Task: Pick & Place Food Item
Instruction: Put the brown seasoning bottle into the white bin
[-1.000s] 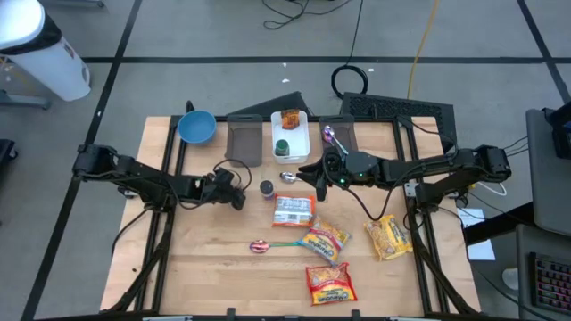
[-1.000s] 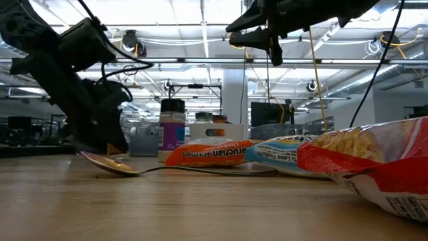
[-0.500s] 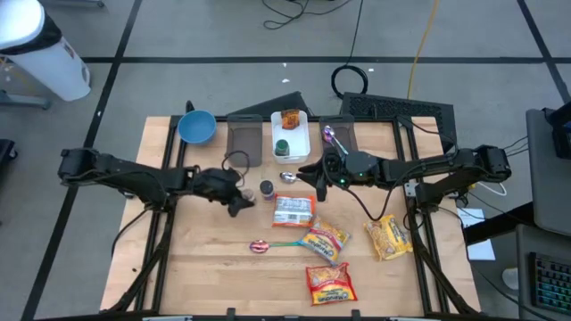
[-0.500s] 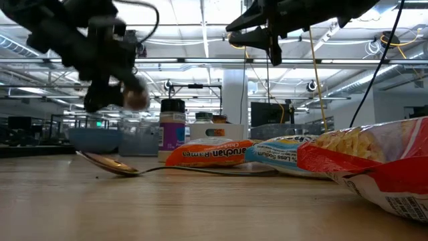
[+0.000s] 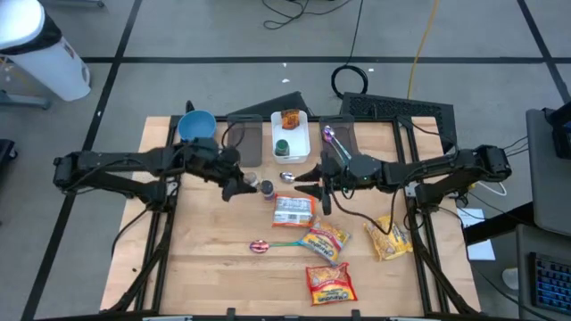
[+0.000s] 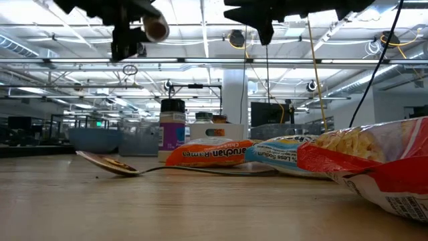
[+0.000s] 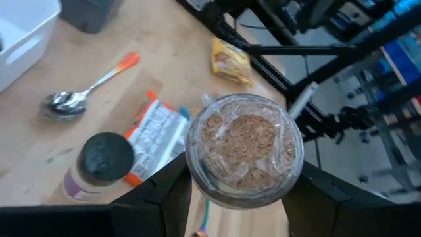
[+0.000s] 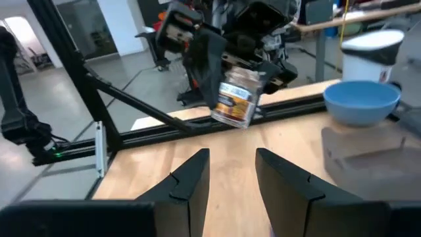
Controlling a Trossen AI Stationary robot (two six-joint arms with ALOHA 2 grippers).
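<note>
My left gripper [image 5: 239, 185] is shut on a clear jar of brown granules [image 7: 243, 145], high above the middle of the table; the jar [image 8: 237, 99] bears a label and leans. In the low view the jar [image 6: 156, 27] hangs near the ceiling lights. My right gripper [image 8: 230, 171] stands open to the jar's right, raised and level, with nothing between its fingers. A white bin [image 5: 302, 143] at the far middle holds an orange and a green item. My left gripper pinches the jar's glass sides [image 7: 195, 164] between its two fingers [image 7: 168, 194], one on each side. The fingers come from the table's left, slanting a little downward. The jar is lifted clear of the table and tilted, its round end [image 7: 245, 135] toward the wrist camera.
A dark-lidded purple jar [image 5: 267, 189] stands just below the held jar. Ramen packets [image 5: 293, 210] [image 5: 323, 239] [image 5: 330, 282] [image 5: 388, 236] lie at the near right. Spoons [image 5: 290, 176] [image 5: 259, 246] [image 5: 328, 134] and a blue bowl [image 5: 196, 126] are also on the table.
My left gripper has risen high from just above the table with the jar, moving toward the far right and tipping up from steeply downward. The jar is now lifted clear. My right gripper has rolled about its own line.
</note>
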